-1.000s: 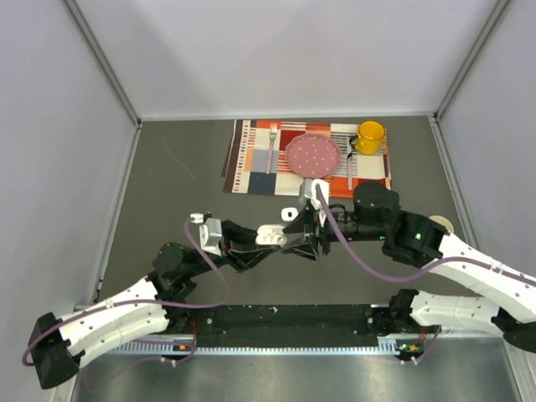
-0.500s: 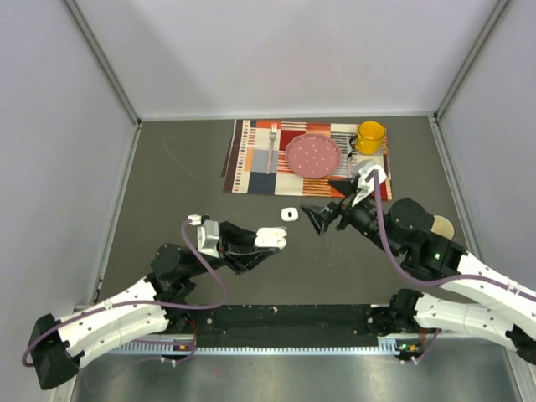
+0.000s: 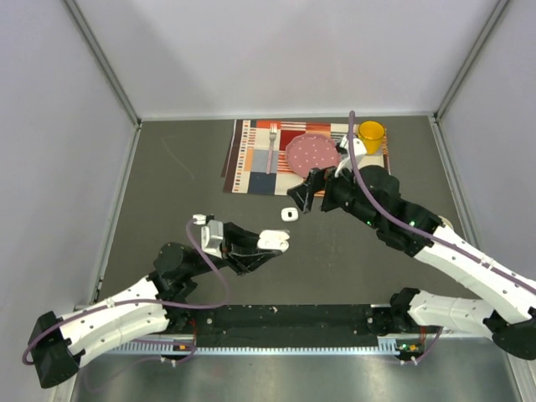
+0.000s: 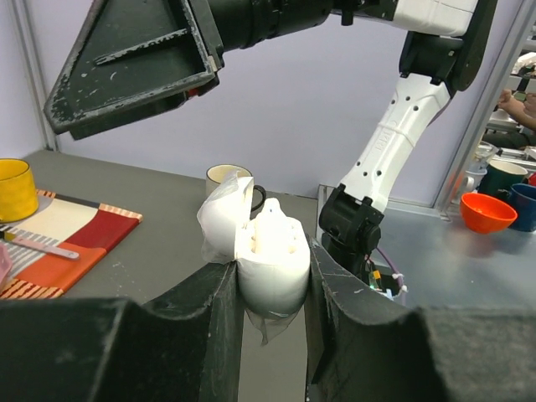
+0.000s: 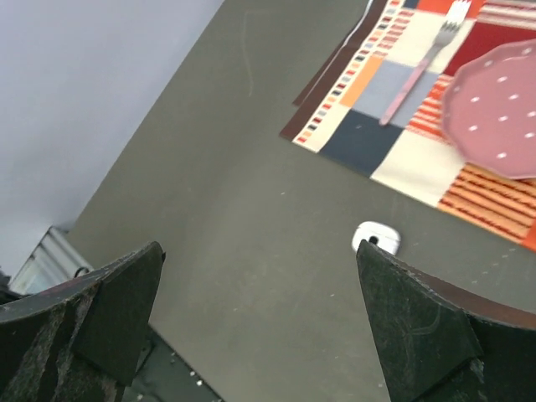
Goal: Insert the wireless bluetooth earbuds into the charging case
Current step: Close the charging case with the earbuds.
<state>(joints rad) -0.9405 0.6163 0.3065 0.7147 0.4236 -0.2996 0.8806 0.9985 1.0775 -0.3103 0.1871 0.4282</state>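
Note:
My left gripper (image 3: 266,248) is shut on the white charging case (image 3: 274,241) and holds it above the table with its lid open. In the left wrist view the case (image 4: 270,255) sits upright between the two black fingers (image 4: 209,310). One small white earbud (image 3: 290,214) lies on the dark table just past the case. My right gripper (image 3: 301,196) is open and empty, hovering right above and behind that earbud. In the right wrist view the earbud (image 5: 375,237) lies beside the right finger (image 5: 419,327), and the gripper (image 5: 260,289) spans bare table.
A striped placemat (image 3: 251,155) at the back holds a fork (image 3: 272,144), a pink dotted plate (image 3: 313,153), a spoon and a yellow cup (image 3: 371,134). A beige mug (image 4: 226,174) stands on the table to the right.
My right gripper left the case held by the left gripper, swung out to the right, then came back farther and left over the earbud on the table. The left arm barely moved.

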